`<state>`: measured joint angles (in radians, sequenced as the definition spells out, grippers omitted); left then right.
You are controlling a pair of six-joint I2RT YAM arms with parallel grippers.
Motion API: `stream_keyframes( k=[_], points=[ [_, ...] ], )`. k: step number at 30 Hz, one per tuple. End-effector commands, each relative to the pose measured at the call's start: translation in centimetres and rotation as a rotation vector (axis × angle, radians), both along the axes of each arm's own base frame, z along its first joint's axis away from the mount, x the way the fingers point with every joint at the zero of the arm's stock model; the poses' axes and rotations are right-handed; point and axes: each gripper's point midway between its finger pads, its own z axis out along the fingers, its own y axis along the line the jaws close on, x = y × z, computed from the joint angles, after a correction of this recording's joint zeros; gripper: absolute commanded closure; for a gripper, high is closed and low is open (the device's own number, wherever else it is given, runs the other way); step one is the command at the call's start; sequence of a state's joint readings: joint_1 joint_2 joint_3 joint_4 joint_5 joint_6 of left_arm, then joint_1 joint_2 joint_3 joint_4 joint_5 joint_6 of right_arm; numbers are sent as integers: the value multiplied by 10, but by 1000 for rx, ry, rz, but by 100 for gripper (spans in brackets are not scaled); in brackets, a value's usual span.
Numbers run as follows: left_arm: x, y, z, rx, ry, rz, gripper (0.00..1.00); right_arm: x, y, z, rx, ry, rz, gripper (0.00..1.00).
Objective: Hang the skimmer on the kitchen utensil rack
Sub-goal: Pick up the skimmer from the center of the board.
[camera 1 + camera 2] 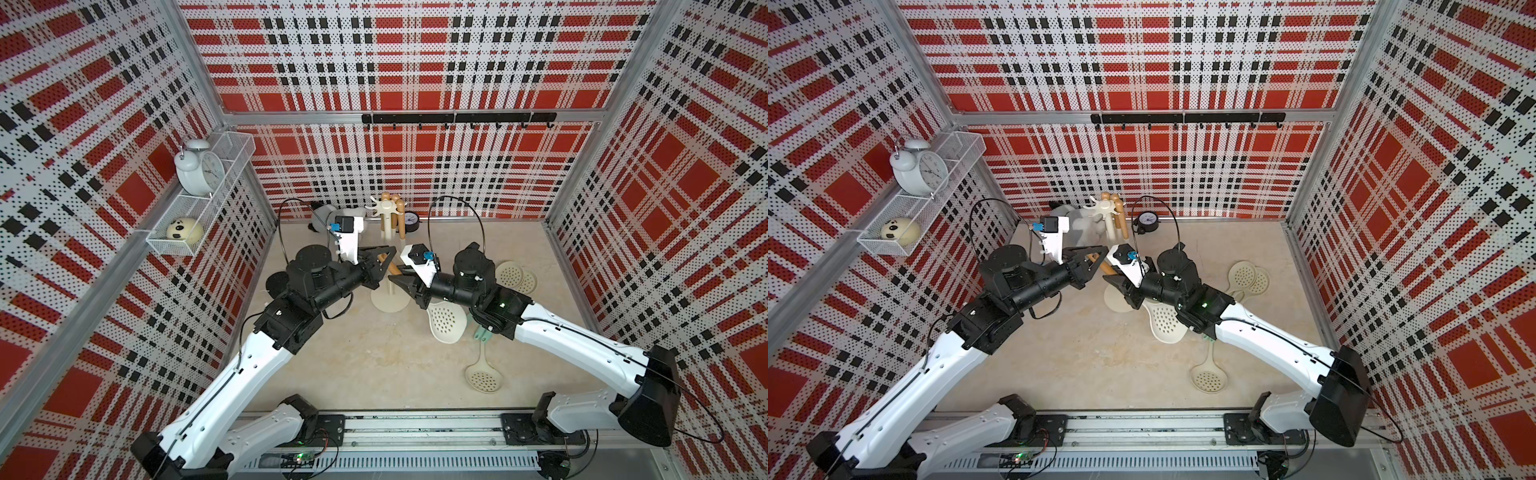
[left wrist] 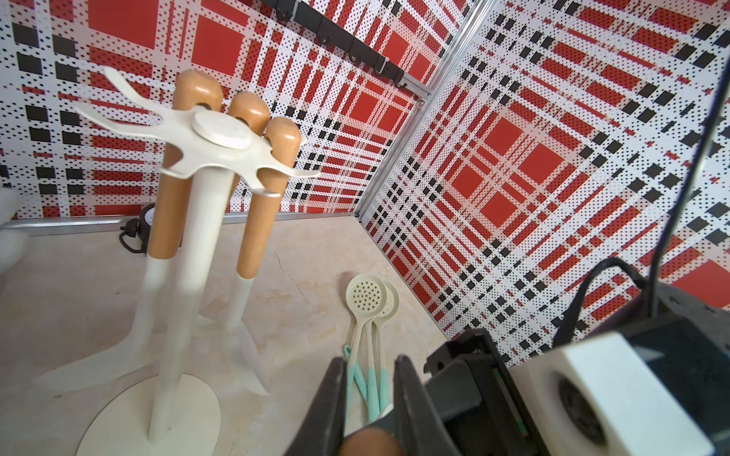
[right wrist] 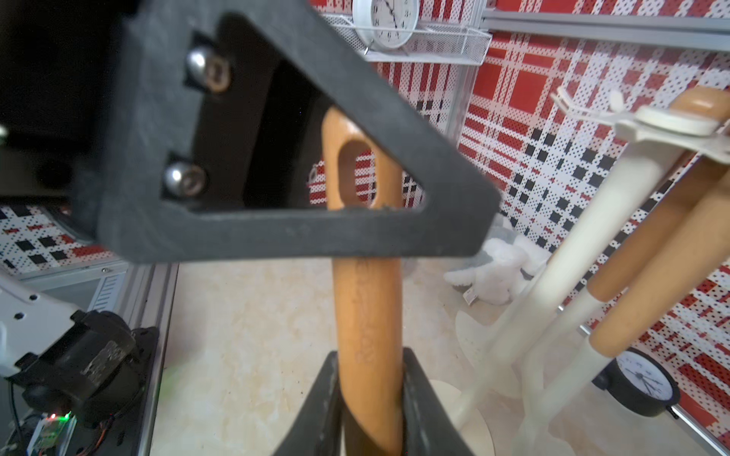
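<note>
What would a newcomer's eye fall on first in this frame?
The loud red plaid walls all around. Then, mid-table, the left tool and right tool both clamped on the wooden handle of one skimmer, right by the cream utensil rack, where three utensils already hang.

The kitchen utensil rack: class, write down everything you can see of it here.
The kitchen utensil rack is a cream-white, plastic-looking stand: a round disc base, a slim pole and a star-shaped crown of short prongs under a round cap. It stands upright on the beige table around the middle. Three utensils with wooden handles and cream heads hang from prongs on one side; the other prongs are free.
</note>
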<state>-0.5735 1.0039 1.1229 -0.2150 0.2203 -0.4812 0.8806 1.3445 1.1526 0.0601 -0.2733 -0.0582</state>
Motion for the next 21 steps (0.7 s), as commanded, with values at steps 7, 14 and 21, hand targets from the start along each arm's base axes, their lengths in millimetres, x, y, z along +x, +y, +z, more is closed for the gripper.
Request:
stream_keyframes(
  k=[7,14,21],
  points=[
    [-3,1,21,-35,-55,2,100,-4,5,9,80,2,21,94],
    [-9,8,36,-70,-128,3,35,3,-10,5,46,62,-74,100],
    [-25,58,65,-134,-280,135,1,20,-58,-7,-51,191,-246,100]
  ],
)
